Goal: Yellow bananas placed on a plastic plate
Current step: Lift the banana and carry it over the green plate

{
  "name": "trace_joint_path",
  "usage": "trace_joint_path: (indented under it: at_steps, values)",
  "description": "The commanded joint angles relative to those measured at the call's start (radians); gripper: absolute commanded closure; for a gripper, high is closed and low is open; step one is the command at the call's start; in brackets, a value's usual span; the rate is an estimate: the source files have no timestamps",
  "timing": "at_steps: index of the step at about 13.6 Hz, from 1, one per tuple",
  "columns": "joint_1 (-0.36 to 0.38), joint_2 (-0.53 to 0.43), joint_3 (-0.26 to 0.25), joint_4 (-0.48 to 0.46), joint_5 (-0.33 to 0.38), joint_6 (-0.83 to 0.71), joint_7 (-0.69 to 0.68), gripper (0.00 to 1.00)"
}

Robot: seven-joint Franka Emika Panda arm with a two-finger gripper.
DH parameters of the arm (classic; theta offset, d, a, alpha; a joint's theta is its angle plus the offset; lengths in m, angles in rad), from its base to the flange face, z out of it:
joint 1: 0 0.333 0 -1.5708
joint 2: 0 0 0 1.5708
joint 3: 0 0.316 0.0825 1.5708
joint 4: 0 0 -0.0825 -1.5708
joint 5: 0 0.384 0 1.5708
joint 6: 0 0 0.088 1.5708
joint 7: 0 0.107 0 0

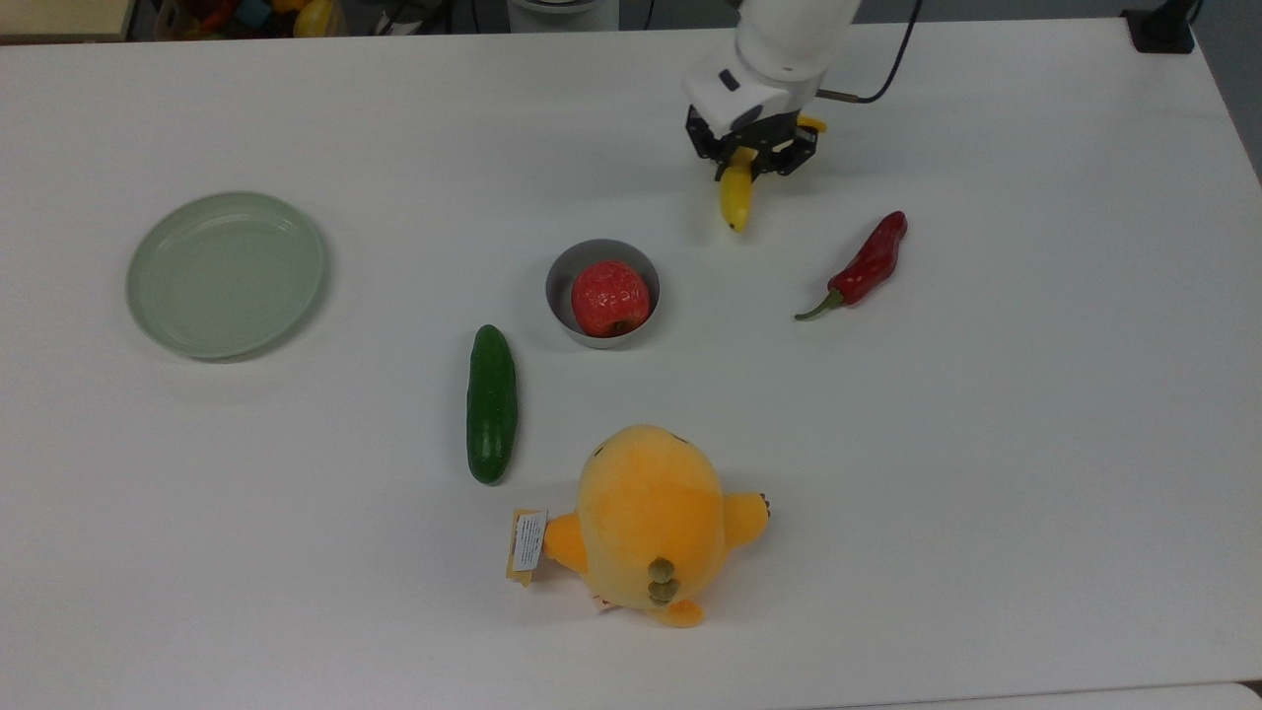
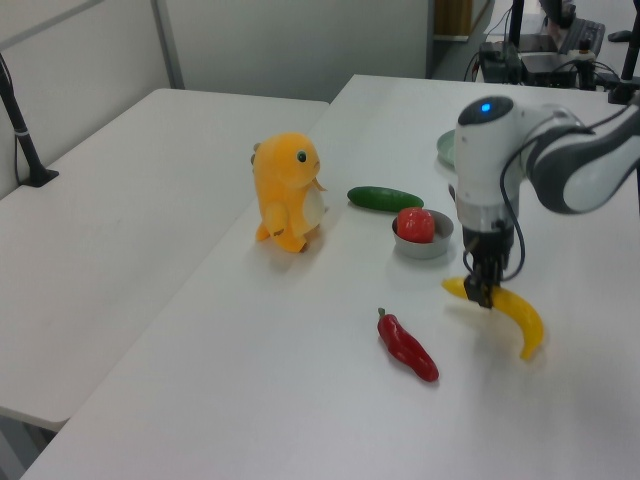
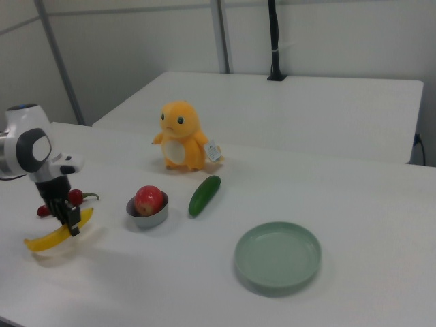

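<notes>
The yellow banana [image 1: 736, 197] hangs a little above the white table, casting a shadow below it, with my gripper [image 1: 751, 158] shut on its dark-tipped half. In the left view the banana [image 2: 512, 314] curves down to the right of the gripper [image 2: 482, 294]. In the right view the banana [image 3: 53, 237] tilts under the gripper [image 3: 68, 219]. The pale green plastic plate [image 1: 227, 274] lies empty far off at the top view's left, and at the front in the right view the plate [image 3: 278, 257] is also seen.
Between the banana and the plate stands a small grey bowl [image 1: 555, 279] holding a red apple [image 1: 610, 298]. A green cucumber [image 1: 491, 402] lies beside it, a red chili [image 1: 866, 264] at the top view's right, and an orange plush toy [image 1: 651, 518] near the front.
</notes>
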State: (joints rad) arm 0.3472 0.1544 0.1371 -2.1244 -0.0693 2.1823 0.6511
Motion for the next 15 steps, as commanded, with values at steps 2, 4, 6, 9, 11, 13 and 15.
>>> trace_joint_path:
  at_steps: [2, 4, 6, 9, 11, 13, 15]
  values:
    - [-0.137, -0.090, -0.022, 0.037, -0.020, -0.084, -0.195, 0.70]
    - [-0.215, -0.114, -0.024, 0.052, -0.020, -0.105, -0.273, 0.70]
    - [-0.287, -0.122, -0.025, 0.087, -0.020, -0.114, -0.327, 0.70]
    - [-0.341, -0.122, -0.069, 0.133, -0.035, -0.131, -0.392, 0.70]
    - [-0.370, -0.110, -0.114, 0.168, -0.038, -0.125, -0.447, 0.69]
    - [-0.404, -0.066, -0.151, 0.208, -0.047, -0.102, -0.472, 0.67]
    - [-0.451, -0.032, -0.159, 0.227, -0.058, -0.044, -0.481, 0.67]
